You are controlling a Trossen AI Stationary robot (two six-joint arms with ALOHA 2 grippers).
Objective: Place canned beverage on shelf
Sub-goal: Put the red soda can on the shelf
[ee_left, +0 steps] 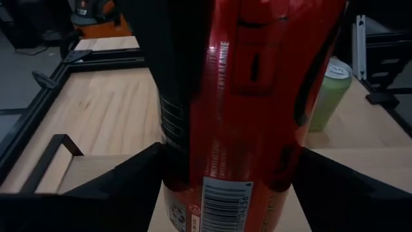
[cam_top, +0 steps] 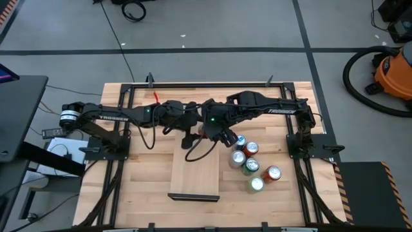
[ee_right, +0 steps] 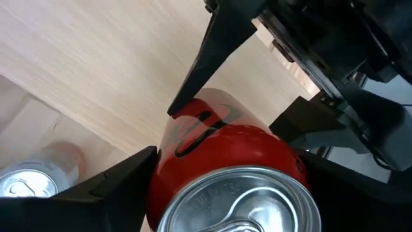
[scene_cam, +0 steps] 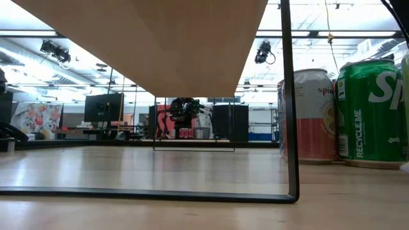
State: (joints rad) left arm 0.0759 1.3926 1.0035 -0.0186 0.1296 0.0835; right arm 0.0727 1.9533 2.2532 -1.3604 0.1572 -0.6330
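Observation:
A red can [ee_left: 257, 96] stands upright in the air over the far end of the shelf [cam_top: 194, 169], a light-wood board on dark end frames. Both arms meet there. My left gripper [ee_left: 228, 174] comes from the table's left and is shut on the can's body. My right gripper [ee_right: 228, 161] reaches down from above and is shut around the can near its silver top [ee_right: 238, 200]. In the high view the two grippers [cam_top: 205, 132] hide the can. My left gripper pinches the can's lower body [ee_left: 174, 187] between its two fingers, one on each side. The fingers come nearly level from the table's left. The can is upright and clear of the shelf. My right gripper has its two fingers against opposite sides of the can's upper wall [ee_right: 161, 177], just under the rim. They slant steeply down from above. The can stays upright below them, lifted clear.
Several loose cans [cam_top: 250, 164], red, green and silver, stand on the plank table right of the shelf; in the low view two of them [scene_cam: 345, 112] are close at the right. The shelf top [ee_right: 96, 58] is bare wood. A dark metal frame [cam_top: 290, 116] borders the table.

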